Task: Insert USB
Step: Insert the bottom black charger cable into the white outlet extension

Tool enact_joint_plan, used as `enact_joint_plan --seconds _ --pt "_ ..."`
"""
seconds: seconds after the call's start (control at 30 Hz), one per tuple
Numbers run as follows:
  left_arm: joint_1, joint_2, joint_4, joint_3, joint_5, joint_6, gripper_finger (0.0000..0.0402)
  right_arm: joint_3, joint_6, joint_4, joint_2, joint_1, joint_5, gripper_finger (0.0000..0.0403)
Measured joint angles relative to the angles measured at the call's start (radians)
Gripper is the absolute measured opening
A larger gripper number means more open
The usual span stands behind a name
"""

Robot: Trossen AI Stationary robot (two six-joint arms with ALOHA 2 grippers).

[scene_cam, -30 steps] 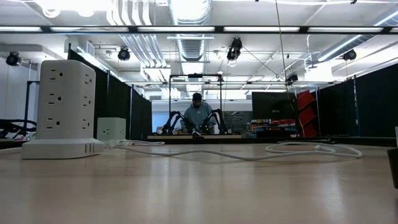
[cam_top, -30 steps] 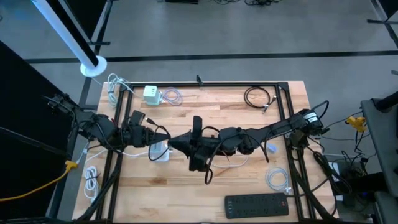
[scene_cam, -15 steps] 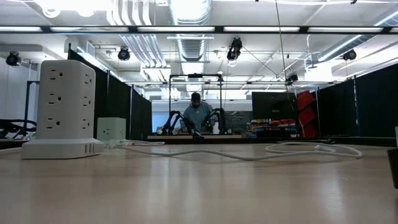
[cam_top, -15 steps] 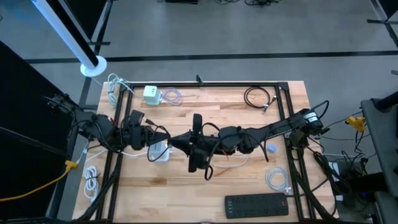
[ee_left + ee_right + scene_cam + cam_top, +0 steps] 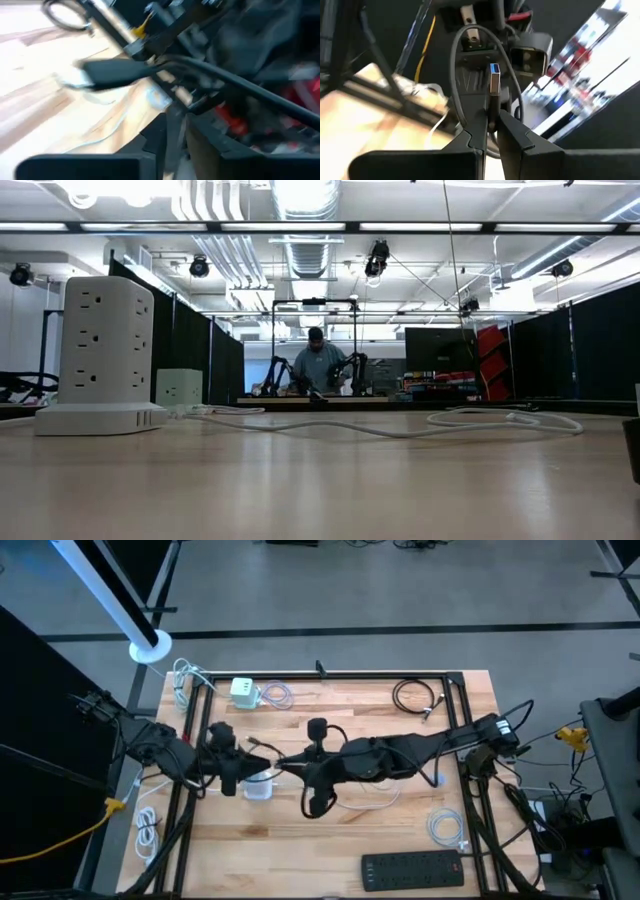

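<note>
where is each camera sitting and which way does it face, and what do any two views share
High view: above the table, straight down; both arms, left hand, right hand.
Low view: at tabletop height, level across into the room; tower power strip, two arms showing far off.
Left wrist view: on the left arm, past its own fingers; blurred.
Right wrist view: on the right arm; its fingers pinch a USB plug.
Shared: high and low views both show the tower power strip.

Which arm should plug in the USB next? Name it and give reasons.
Right, probably. The right gripper is shut on the USB plug, its metal end free, and sits beside the white power tower.
</note>
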Motion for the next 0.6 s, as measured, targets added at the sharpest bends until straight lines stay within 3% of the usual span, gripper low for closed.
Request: enact_joint_plan --seconds 0.2,0.43,0.6 --pt "0.0 0.002 -0.323 0.0 0.071 -0.09 0.0096 0.108 0.282 -0.375 -0.001 -0.034 -0.018 0.0015" --pt "-0.002 0.012 -0.729 0.0 0.149 -0.282 0.0101 0.107 0.519 -0.685 0.041 -0.088 -0.053 0.0015" --pt "-0.002 0.034 -0.74 0.0 0.148 -0.297 0.0091 0.101 0.529 -0.734 0.175 -0.122 0.009 0.0015"
